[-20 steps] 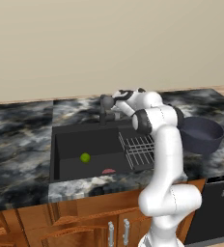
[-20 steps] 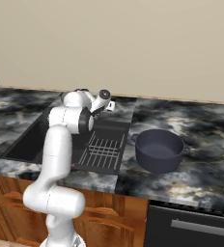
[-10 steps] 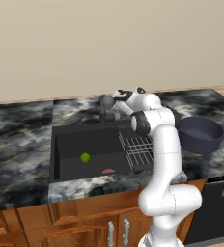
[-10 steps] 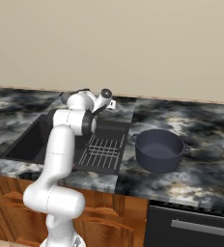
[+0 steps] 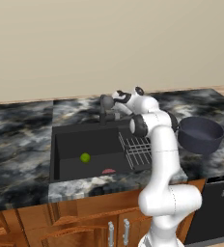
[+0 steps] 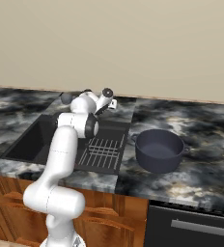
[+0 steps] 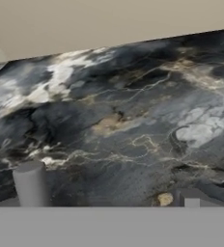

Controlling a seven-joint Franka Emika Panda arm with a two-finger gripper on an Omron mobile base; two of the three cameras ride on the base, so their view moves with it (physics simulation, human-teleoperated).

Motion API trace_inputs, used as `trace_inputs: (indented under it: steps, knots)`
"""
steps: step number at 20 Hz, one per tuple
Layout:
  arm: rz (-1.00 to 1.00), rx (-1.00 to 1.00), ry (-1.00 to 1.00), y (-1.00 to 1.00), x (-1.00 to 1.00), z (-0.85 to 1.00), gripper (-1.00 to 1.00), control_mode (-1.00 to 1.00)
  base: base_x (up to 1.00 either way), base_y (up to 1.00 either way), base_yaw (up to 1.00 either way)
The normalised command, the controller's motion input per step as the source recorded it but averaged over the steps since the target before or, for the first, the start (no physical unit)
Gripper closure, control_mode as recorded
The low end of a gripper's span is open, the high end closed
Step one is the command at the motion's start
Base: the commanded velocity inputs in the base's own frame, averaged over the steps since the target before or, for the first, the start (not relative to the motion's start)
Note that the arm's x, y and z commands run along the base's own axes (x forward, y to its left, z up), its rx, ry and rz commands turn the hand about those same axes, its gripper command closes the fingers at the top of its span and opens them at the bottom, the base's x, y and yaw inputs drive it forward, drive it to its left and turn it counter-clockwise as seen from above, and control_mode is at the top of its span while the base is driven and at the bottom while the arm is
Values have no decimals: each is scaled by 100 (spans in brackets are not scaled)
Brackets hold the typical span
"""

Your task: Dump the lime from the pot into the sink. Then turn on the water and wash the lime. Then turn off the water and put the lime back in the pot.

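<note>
The lime (image 5: 85, 157) lies on the floor of the black sink (image 5: 65, 144), left of the grey wire rack (image 5: 139, 149). On the counter to the right of the sink stands the dark blue-grey pot (image 5: 201, 134), upright, and I see nothing inside it (image 6: 160, 149). My gripper (image 5: 115, 107) is at the back rim of the sink, right beside the dark faucet (image 5: 105, 103), and it is open with nothing in it. In the hand view a grey cylinder (image 7: 32, 184) stands at the lower left over the marble counter (image 7: 133, 125).
A flat pink-red patch (image 5: 108, 171) lies on the sink floor near its front wall. Dark marble counter runs on both sides of the sink (image 6: 27, 140). The beige wall rises just behind the faucet. A dark oven front (image 6: 196, 226) sits below the pot.
The hand has edged a little to the left, closer to the faucet. Lime and pot have not moved, and the jaws stay open.
</note>
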Motion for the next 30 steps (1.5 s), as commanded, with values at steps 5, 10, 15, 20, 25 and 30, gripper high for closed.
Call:
trace_inputs:
  steps: [5, 10, 15, 20, 25, 30]
  knots:
    - [0, 0, 2, 0, 12, -30, -100, -100, 0, 0, 0]
    - [0, 0, 2, 0, 9, -31, -100, -100, 0, 0, 0]
    - [0, 0, 1, 0, 10, -33, -100, -100, 0, 0, 0]
    - [0, 0, 1, 0, 2, -35, 100, -100, 0, 0, 0]
    - [0, 0, 0, -1, 0, -27, 100, -100, 0, 0, 0]
    - [0, 0, 0, -28, 0, -19, 100, -100, 0, 0, 0]
